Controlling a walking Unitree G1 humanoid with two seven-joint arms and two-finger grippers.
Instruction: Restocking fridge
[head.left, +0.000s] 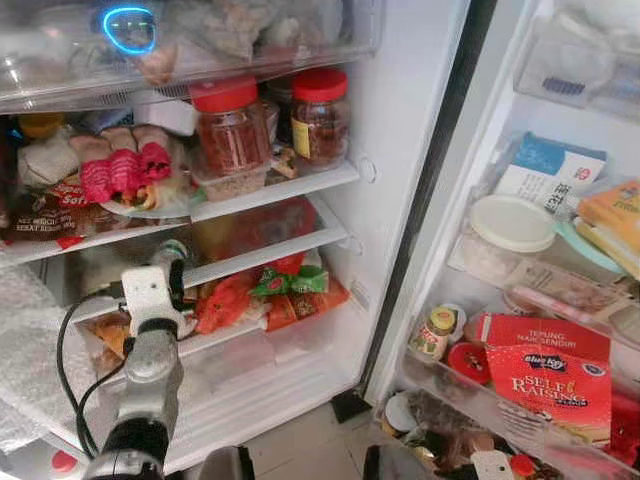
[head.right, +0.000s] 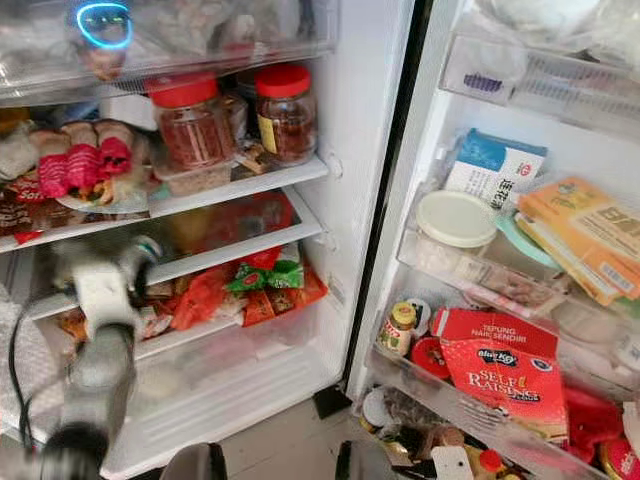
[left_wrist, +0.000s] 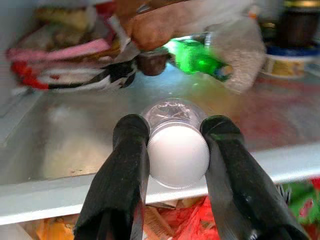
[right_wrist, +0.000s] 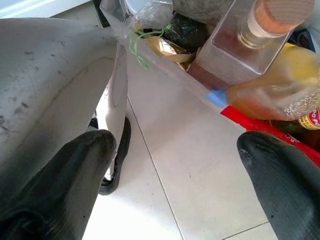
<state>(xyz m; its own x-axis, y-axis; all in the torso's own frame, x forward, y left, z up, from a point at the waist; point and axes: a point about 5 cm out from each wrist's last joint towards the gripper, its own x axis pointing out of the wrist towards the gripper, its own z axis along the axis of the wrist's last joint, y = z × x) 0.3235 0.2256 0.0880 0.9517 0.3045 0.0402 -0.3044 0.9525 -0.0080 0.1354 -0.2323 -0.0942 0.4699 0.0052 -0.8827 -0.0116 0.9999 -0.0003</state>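
My left gripper is shut on a small clear bottle with a white cap. It holds the bottle lying cap-first towards the camera, over the front edge of the fridge's middle glass shelf. In the left eye view the left arm reaches up to that shelf, with the bottle at its tip. My right gripper hangs low and open over the tiled floor, with nothing between its fingers.
Two red-lidded jars and wrapped food stand on the shelf above. A green item and packets lie at the back of the middle shelf. Red and green packets fill the shelf below. The open door's bins hold a red flour box and bottles.
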